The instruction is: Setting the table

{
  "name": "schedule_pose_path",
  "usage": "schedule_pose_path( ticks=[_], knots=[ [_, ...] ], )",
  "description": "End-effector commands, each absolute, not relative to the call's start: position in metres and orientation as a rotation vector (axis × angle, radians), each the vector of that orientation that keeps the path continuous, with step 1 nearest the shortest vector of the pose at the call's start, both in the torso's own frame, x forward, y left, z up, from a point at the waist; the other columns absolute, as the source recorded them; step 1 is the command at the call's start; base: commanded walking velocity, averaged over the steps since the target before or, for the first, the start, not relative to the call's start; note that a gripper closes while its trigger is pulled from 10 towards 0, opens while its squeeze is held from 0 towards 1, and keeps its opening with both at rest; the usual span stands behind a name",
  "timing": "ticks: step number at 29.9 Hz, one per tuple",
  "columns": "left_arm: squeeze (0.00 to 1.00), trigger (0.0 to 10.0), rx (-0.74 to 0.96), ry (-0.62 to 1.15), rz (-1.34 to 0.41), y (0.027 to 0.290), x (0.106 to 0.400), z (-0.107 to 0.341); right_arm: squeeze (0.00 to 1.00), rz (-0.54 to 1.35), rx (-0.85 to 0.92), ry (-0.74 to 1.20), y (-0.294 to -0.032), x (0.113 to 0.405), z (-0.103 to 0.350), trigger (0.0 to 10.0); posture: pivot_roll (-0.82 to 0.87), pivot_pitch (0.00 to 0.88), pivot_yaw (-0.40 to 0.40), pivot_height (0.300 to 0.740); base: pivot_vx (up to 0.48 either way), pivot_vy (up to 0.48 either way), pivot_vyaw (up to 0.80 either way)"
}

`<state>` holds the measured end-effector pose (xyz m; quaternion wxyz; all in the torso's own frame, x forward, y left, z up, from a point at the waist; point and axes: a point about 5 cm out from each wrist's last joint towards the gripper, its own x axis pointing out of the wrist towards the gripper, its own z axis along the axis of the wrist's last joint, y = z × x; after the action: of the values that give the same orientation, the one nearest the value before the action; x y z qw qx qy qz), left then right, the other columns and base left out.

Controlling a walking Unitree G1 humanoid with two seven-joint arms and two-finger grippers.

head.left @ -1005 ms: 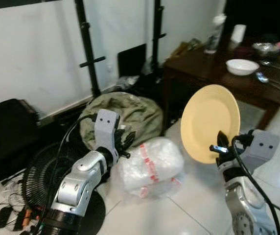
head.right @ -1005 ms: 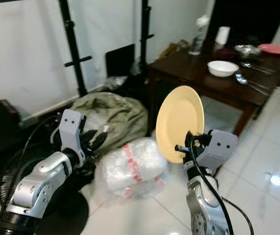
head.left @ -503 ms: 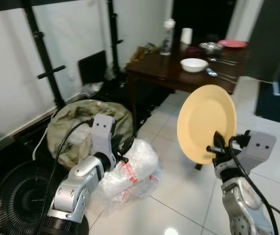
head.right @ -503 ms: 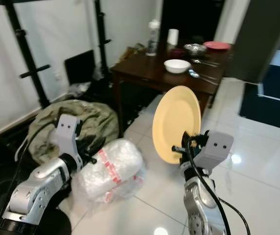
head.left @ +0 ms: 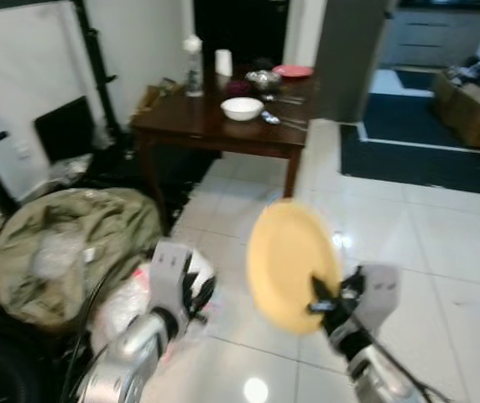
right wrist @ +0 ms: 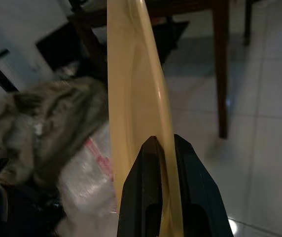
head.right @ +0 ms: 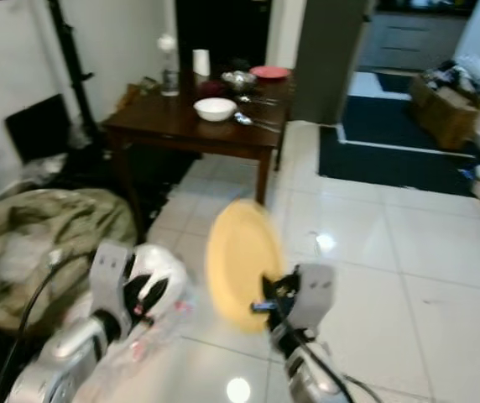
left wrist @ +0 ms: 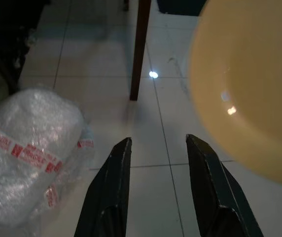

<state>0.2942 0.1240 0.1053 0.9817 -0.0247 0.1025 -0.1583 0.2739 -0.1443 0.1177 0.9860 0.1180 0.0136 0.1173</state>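
The view has swung since a second ago: the dark wooden table (head.left: 223,126) now sits upper centre. The right gripper (head.left: 322,300) clamps the yellow plate (head.left: 290,264) upright, lower centre; the left gripper (left wrist: 156,190), parted, carries nothing. Delivery likely nears.

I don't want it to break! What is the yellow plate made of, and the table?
The yellow plate, pinched at its rim by the right claw, looks like smooth glazed ceramic or plastic; it catches small light spots, so I can't say which. The table looks like dark polished wood, brown with a slight sheen.
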Motion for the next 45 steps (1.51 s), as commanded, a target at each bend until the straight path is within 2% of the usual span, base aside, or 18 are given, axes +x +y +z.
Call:
schedule_pose_path(
  ticks=[1,10,18,27,45],
  knots=[
    [0.0,10.0,-0.03,0.227,-0.239,0.138,0.289,0.093,0.0,0.287,0.239,0.032,-0.136,0.275,0.117,10.0,0.01,0.031,0.027,0.74,0.0,0.0,-0.8],
    [0.0,10.0,-0.013,0.316,-0.106,0.163,0.271,0.062,0.0,0.388,0.221,0.147,-0.118,0.268,0.085,10.0,0.06,0.06,-0.019,0.74,0.0,0.0,-0.8],
    [0.0,10.0,0.02,0.275,-0.122,0.161,0.266,0.061,0.0,0.378,0.194,0.182,-0.119,0.268,0.066,10.0,0.06,0.063,-0.011,0.74,0.0,0.0,-0.8],
    [0.0,10.0,0.09,0.323,-0.116,0.166,0.265,0.042,0.0,0.372,0.165,0.25,-0.126,0.255,0.04,10.0,0.05,0.058,0.012,0.74,0.0,0.0,-0.8],
    [0.0,10.0,0.097,0.292,-0.209,0.155,0.273,0.042,0.0,0.301,0.17,0.223,-0.136,0.254,0.036,10.0,0.01,0.053,0.046,0.74,0.0,0.0,-0.71]
  ],
)
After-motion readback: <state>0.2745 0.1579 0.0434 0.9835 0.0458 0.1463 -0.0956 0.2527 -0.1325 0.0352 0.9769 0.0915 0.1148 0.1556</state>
